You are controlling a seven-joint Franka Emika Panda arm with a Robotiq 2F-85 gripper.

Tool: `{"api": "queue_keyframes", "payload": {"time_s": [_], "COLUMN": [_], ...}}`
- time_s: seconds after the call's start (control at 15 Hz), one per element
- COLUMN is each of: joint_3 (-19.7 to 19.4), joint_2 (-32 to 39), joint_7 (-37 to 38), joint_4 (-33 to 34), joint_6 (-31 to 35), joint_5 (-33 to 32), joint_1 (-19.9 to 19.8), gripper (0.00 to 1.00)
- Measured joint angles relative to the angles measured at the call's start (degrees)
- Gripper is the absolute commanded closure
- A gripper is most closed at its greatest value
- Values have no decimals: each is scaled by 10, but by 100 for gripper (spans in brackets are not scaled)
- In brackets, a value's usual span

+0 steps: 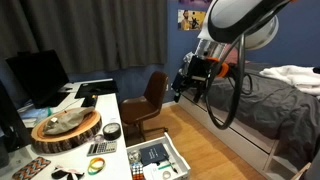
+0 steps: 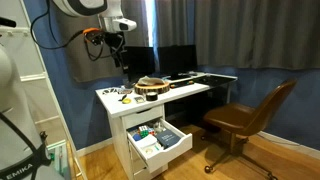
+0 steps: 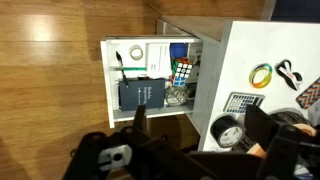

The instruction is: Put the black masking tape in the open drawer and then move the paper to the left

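The black masking tape (image 3: 228, 131) lies flat on the white desk near its front edge, beside a round wooden slab (image 1: 66, 130); it also shows in an exterior view (image 1: 111, 131). The open drawer (image 3: 109, 75) is pulled out below the desk and holds a dark blue book (image 3: 140, 95), a colour cube (image 3: 182, 72) and small items; it shows in both exterior views (image 1: 176, 155) (image 2: 172, 147). My gripper (image 3: 200, 125) is open and empty, high above the desk's front edge, its fingers to either side of the tape in the wrist view. White paper (image 1: 88, 92) lies further back on the desk.
A calculator (image 3: 242, 102), a green-yellow tape ring (image 3: 262, 75) and a black cable (image 3: 290, 72) lie on the desk. A brown swivel chair (image 1: 150, 100) stands near the desk. Monitors (image 2: 170, 60) stand at the desk's back. A bed (image 1: 285, 100) is to one side.
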Motion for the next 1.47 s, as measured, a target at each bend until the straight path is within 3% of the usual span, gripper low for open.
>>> {"api": "queue_keyframes", "payload": {"time_s": [0.87,1.13,1.47], "joint_3": [4,41,113], "joint_2": [11,68,163], "joint_7": [2,52,190], "joint_4": [12,67,152], "joint_6": [2,2,13], "joint_5": [0,0,-25], "joint_1": [0,0,-4], "gripper": [0,0,0]}}
